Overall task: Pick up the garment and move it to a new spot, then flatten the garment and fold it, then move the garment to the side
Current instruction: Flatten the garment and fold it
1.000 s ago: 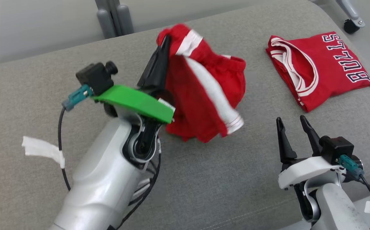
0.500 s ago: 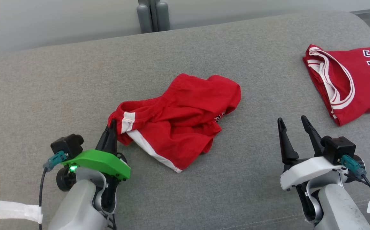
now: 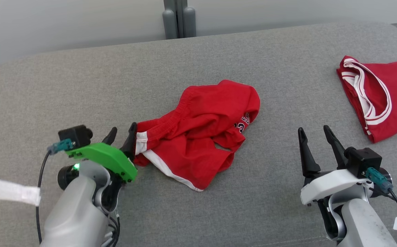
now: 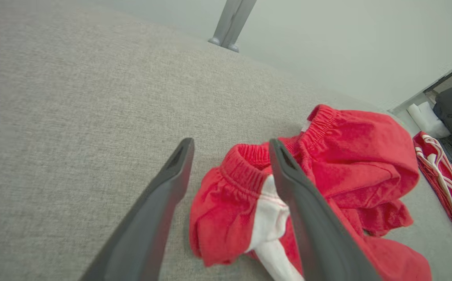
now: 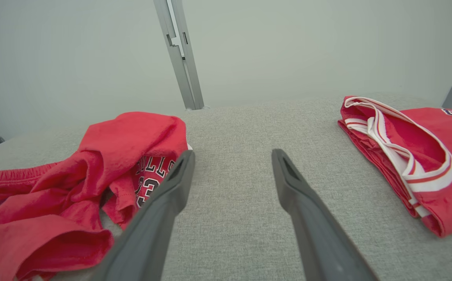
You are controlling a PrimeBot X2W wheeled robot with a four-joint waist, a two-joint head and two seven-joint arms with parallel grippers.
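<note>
The garment (image 3: 202, 137) is a pair of red shorts with white side stripes, lying crumpled in the middle of the grey cushion (image 3: 82, 89). My left gripper (image 3: 123, 128) is open at the garment's left edge. In the left wrist view the elastic waistband corner of the garment (image 4: 358, 148) lies between and under the spread fingers of the left gripper (image 4: 230, 142), not pinched. My right gripper (image 3: 313, 129) is open at the lower right, apart from the cloth. The right wrist view has the garment (image 5: 93, 164) left of the right gripper (image 5: 234, 153).
A folded red jersey (image 3: 380, 96) with white trim lies at the far right of the cushion, also seen as the jersey (image 5: 405, 148) and the jersey (image 4: 444, 183). A grey post (image 3: 179, 19) stands behind the cushion's back edge. Bare grey fabric separates the two garments.
The left gripper carried the raised garment down and left onto the cushion, then opened and let it go. The right arm has moved a little to the left. The head camera has shifted.
</note>
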